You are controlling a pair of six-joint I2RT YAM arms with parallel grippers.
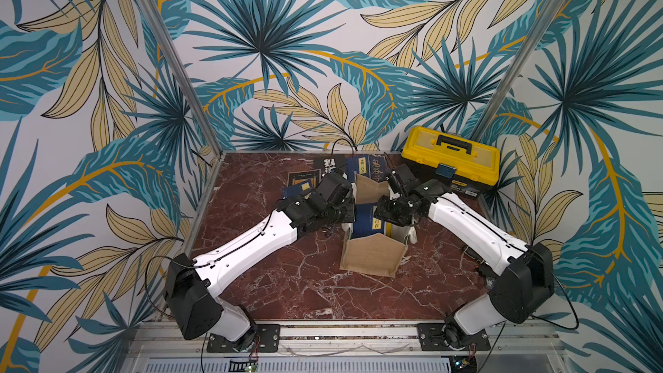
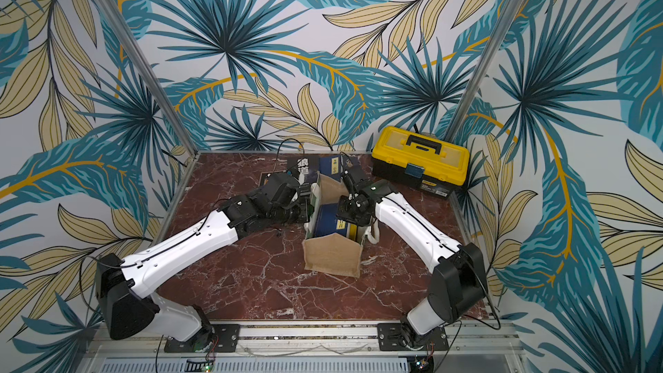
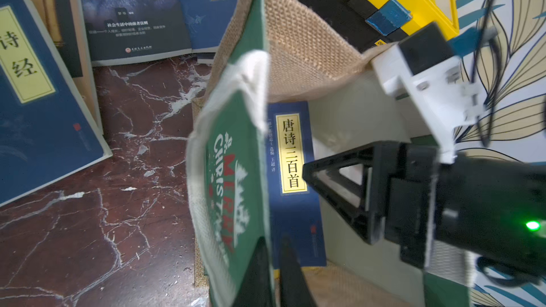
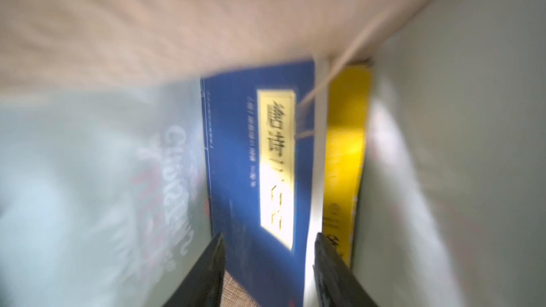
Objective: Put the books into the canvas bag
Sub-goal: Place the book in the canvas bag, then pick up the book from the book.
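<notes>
The canvas bag (image 1: pixel 369 256) (image 2: pixel 332 256) stands open-topped at mid-table, burlap ends and a green printed side panel (image 3: pixel 236 172). Inside lies a navy book (image 3: pixel 291 149) (image 4: pixel 236 158) with a yellow title strip, and a yellow book (image 4: pixel 345 143) stands beside it. My left gripper (image 3: pixel 274 243) straddles the bag's left wall, one finger outside and one inside, with a narrow gap showing. My right gripper (image 4: pixel 269 236) reaches down inside the bag above the navy book, open, nothing between its fingers. More books (image 1: pixel 303 177) (image 3: pixel 133 10) lie behind and left of the bag.
A yellow-and-black toolbox (image 1: pixel 452 159) (image 2: pixel 419 159) sits at the back right, close to the right arm. The red-brown marble tabletop (image 1: pixel 287 281) spreads in front of the bag. Patterned walls and metal posts enclose the table on three sides.
</notes>
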